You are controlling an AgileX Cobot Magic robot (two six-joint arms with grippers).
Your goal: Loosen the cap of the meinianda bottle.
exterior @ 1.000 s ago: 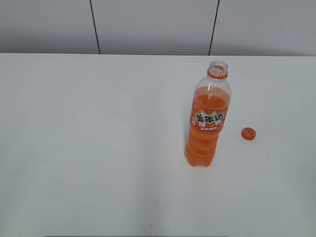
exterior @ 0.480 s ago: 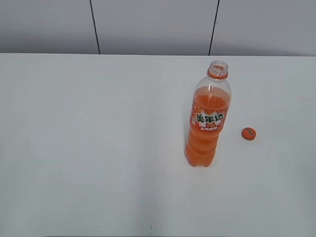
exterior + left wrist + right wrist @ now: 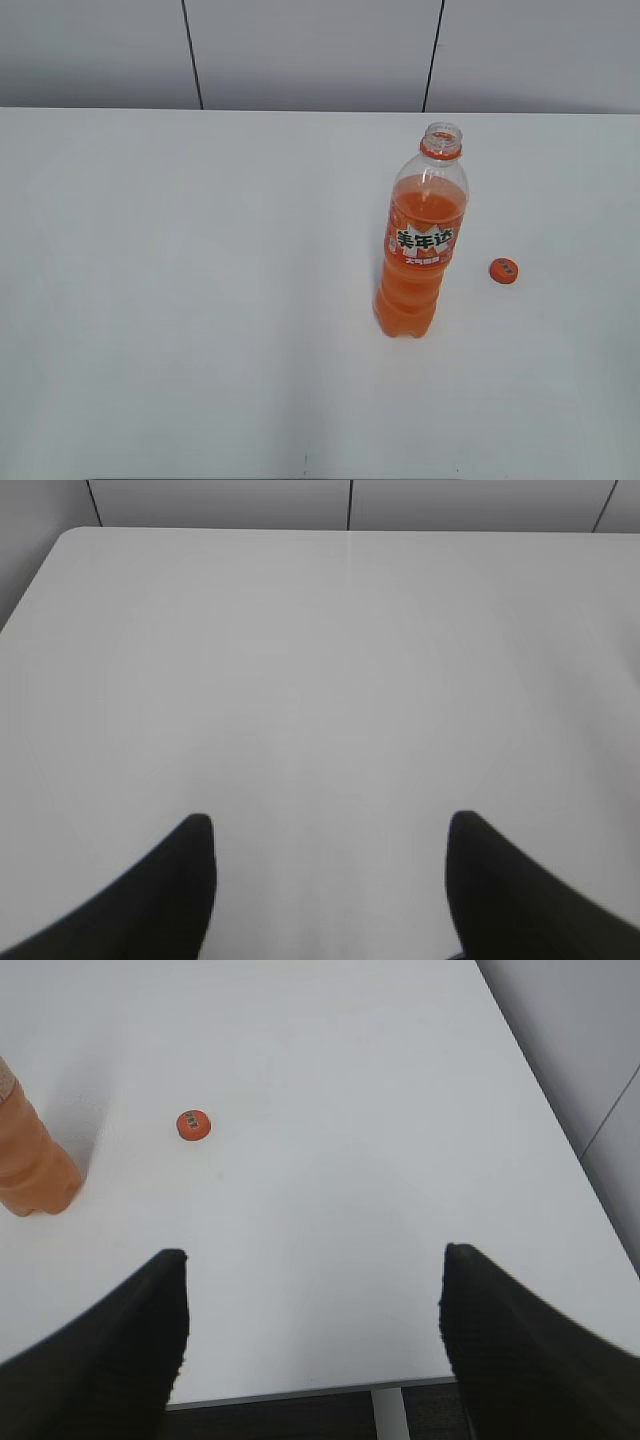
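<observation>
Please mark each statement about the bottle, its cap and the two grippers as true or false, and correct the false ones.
1. The meinianda bottle stands upright on the table. True.
2. The cap is screwed on the bottle's neck. False: the neck is open, and the cap lies on the table to the right of the bottle.
3. The left gripper is open and holds nothing. True.
4. The right gripper is shut on the cap. False: it is open and apart from the cap.
5. The bottle is empty. False: it holds orange drink up to its shoulder.
</observation>
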